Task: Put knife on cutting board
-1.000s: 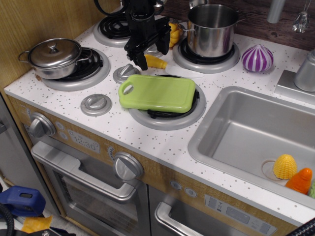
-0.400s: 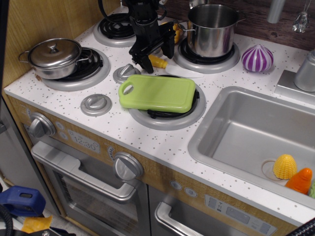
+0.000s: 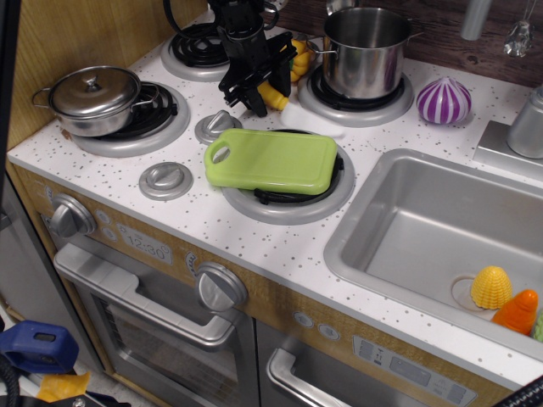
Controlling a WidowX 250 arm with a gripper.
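Observation:
The lime-green cutting board (image 3: pixel 271 159) lies on the front middle burner, loop handle to the left. The knife (image 3: pixel 312 120) lies just behind the board, with its white-grey blade pointing right and its yellow handle at the left end. My gripper (image 3: pixel 265 91) comes down from the back and its black fingers (image 3: pixel 242 91) close around the yellow handle. The handle end sits slightly raised while the blade tip is still low by the counter.
A steel pot (image 3: pixel 365 51) stands right of the gripper, with a yellow toy pepper (image 3: pixel 298 56) beside it. A purple onion (image 3: pixel 444 100) is further right. A lidded pot (image 3: pixel 93 97) sits at left. The sink (image 3: pixel 424 229) holds toy vegetables (image 3: pixel 492 287).
The gripper moved right and down to the knife's handle and closed on it. The handle has risen a little and the blade has shifted slightly.

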